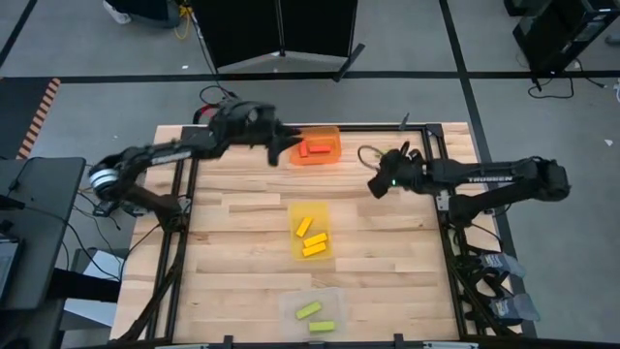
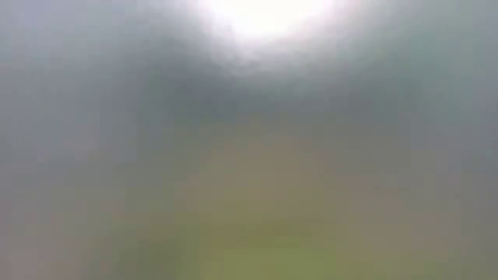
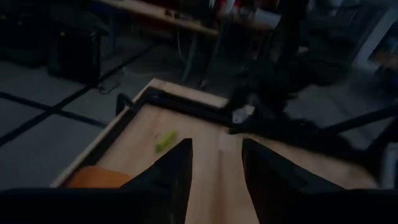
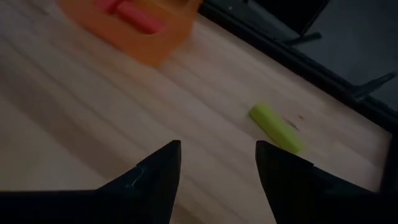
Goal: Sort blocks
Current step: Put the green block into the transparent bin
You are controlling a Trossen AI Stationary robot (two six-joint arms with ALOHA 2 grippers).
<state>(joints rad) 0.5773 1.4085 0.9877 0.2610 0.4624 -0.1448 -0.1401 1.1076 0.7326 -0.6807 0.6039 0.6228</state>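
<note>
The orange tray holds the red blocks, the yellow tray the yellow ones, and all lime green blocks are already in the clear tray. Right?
Not quite. One lime green block lies loose on the table, as the right wrist view shows, ahead of the open right gripper. The rest stands.

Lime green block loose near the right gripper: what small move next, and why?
Probably ease the right gripper forward and down over the lime green block. Its fingers are open with nothing between them, and the block lies alone on the bare table, outside the orange tray with the red blocks.
</note>
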